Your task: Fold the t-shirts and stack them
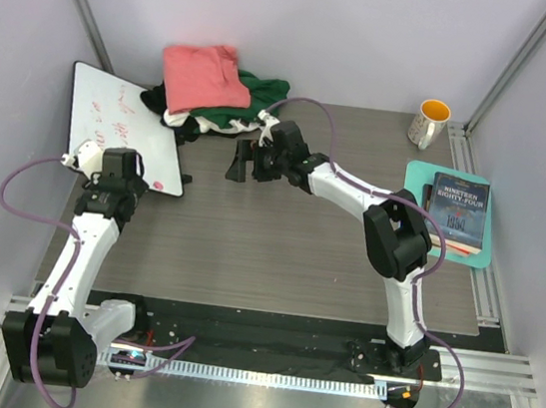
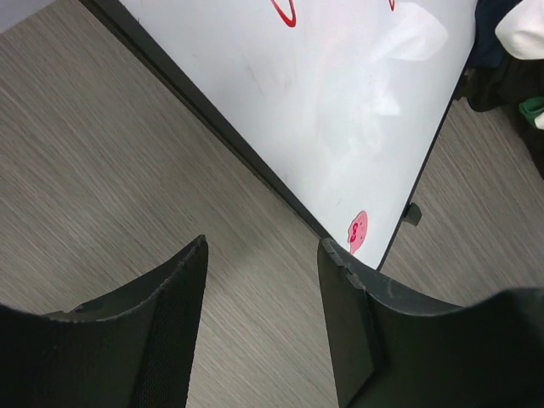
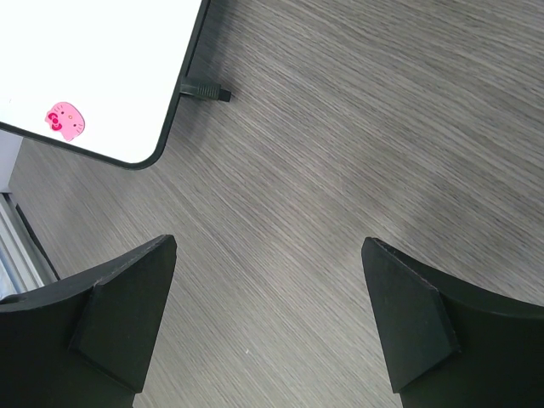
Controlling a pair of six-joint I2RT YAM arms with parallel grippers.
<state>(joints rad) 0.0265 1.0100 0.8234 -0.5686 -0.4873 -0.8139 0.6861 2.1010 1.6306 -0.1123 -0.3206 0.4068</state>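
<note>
Table [image 1: 276, 255]: grey wood-grain top, both arm bases at near edge.
Whiteboard [image 1: 122, 129]: leans on wall at left, set at an angle, red writing on it, dark rim.
T-shirts [image 1: 217, 96]: one loose heap at far left-centre of table, by the back wall. Not folded, not stacked square. Heap's left side overlaps whiteboard's far corner.
Salmon-pink shirt [image 1: 204, 74]: on top of heap, plain, bunched w/ soft creases.
Dark green shirt [image 1: 257, 93]: under pink one, sticks out to the right, crumpled.
Black shirt [image 1: 158, 98]: bottom-left of heap, only a lip shows.
White shirt [image 1: 186, 117]: small part visible at heap's near edge, btwn black and green.
Right gripper [image 3: 268, 323]: over bare table just near side of heap, clear of cloth. Jaws spread wide, nothing btwn them.
Left gripper [image 2: 259, 323]: over table at whiteboard's near right corner. Jaws parted to a moderate gap, nothing held.
Tray [image 1: 417, 178]: teal, at right edge of table.
Book [image 1: 458, 213]: dark cover, lies on tray.
Mug [image 1: 429, 124]: upright at far right, yellow inside, apart from tray.
Sticker [image 3: 65, 120]: pink, on whiteboard's near corner.
</note>
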